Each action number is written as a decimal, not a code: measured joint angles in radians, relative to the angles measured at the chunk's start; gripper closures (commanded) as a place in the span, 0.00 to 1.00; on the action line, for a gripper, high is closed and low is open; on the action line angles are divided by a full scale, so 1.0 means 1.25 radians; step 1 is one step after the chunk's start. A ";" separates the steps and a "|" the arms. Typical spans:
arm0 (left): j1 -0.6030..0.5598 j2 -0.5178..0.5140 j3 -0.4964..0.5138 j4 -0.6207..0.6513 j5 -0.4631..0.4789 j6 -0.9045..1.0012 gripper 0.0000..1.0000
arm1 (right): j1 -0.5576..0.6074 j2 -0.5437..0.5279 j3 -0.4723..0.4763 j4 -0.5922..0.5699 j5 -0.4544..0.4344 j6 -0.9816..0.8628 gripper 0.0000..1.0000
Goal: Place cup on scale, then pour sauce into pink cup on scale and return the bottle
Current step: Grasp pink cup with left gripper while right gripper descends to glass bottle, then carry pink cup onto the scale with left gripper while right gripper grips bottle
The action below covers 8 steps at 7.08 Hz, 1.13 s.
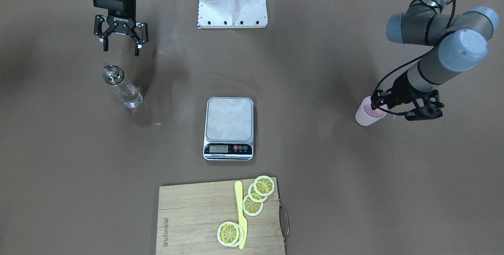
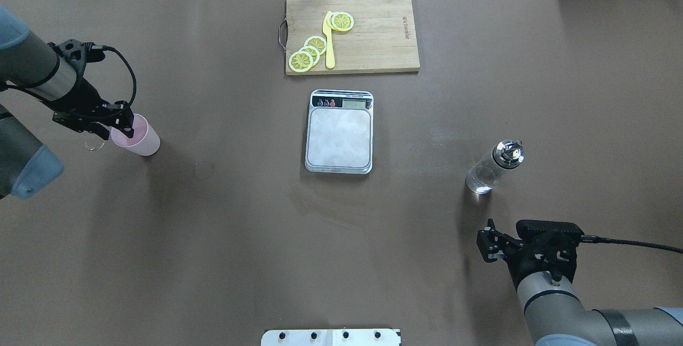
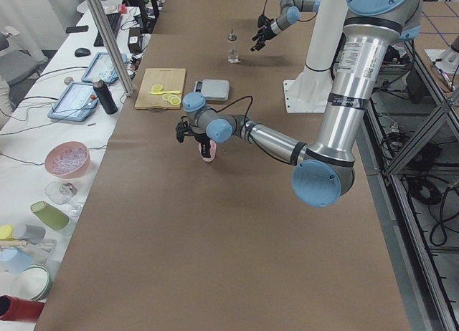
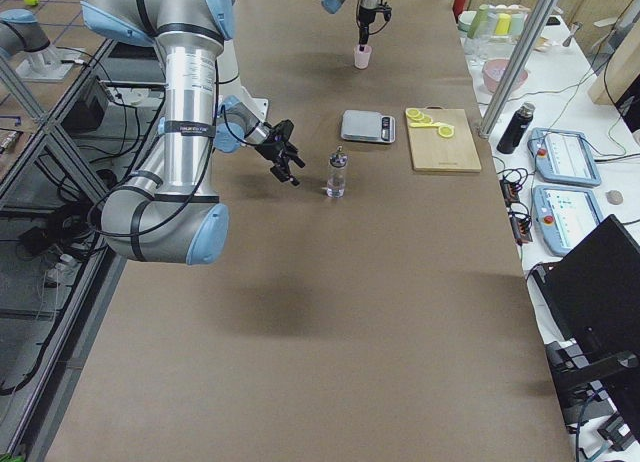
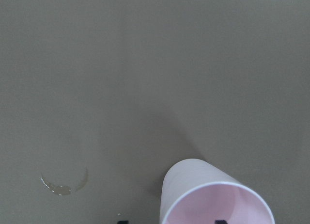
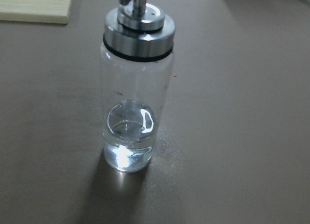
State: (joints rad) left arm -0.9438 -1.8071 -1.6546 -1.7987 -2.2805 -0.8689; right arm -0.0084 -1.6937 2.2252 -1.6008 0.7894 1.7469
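Note:
The pale pink cup (image 1: 368, 116) stands on the brown table far to the left of the scale (image 1: 229, 123), also in the overhead view (image 2: 141, 140). My left gripper (image 1: 388, 107) is open and straddles the cup's rim, one fingertip inside and one outside, as the left wrist view shows over the cup (image 5: 208, 195). The scale's platform (image 2: 339, 138) is bare. The glass bottle (image 1: 122, 87) with metal spout stands upright, a little clear sauce (image 6: 128, 141) at its bottom. My right gripper (image 1: 121, 48) is open and empty, just short of the bottle (image 2: 493, 167).
A wooden cutting board (image 1: 197, 215) with lemon slices and a yellow knife (image 1: 241, 215) lies beyond the scale. The white robot base (image 1: 232, 1) is at the near edge. A wet ring (image 5: 63, 185) marks the table beside the cup.

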 measured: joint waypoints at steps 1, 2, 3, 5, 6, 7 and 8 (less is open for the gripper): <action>0.002 0.000 0.000 0.000 0.000 0.000 0.91 | 0.001 0.003 -0.001 0.001 -0.037 0.001 0.01; 0.002 0.000 0.000 0.000 0.000 0.000 1.00 | 0.002 0.002 -0.003 0.002 -0.067 0.001 0.01; 0.003 0.000 -0.001 0.000 0.000 -0.001 1.00 | 0.006 -0.005 -0.003 0.004 -0.088 0.000 0.01; 0.003 -0.002 -0.003 0.003 -0.001 -0.002 1.00 | 0.018 -0.032 -0.028 0.067 -0.124 -0.010 0.00; 0.003 -0.012 -0.011 0.025 -0.004 -0.006 1.00 | 0.019 -0.040 -0.065 0.159 -0.140 -0.042 0.00; 0.004 -0.049 -0.029 0.100 -0.008 -0.015 1.00 | 0.022 -0.040 -0.098 0.245 -0.147 -0.086 0.00; 0.005 -0.124 -0.047 0.233 -0.012 -0.030 1.00 | 0.029 -0.040 -0.129 0.336 -0.148 -0.127 0.00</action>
State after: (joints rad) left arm -0.9380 -1.9619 -1.7132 -1.5069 -2.2957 -0.9069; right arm 0.0277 -1.7432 2.0638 -1.1807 0.6048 1.5879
